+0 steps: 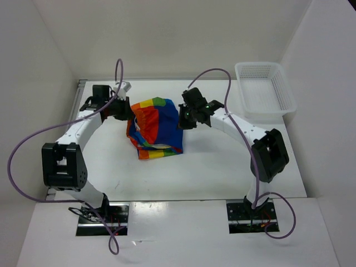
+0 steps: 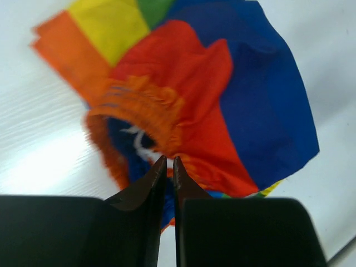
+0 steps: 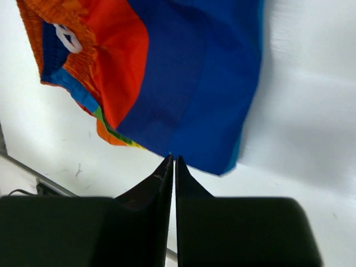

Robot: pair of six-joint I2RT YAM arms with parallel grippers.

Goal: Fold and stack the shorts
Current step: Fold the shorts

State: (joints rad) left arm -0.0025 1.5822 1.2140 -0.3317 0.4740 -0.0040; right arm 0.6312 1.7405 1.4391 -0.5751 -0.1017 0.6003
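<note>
Over the white surface (image 1: 211,167), toward its far edge, we see our left fingers (image 2: 151,186) and right fingers (image 3: 157,181) each closed and empty at opposite sides of the shorts (image 1: 156,128).

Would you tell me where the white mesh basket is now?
In the top external view, the white mesh basket sits at the far right corner of the table, beyond the right gripper and clear of the shorts.
</note>
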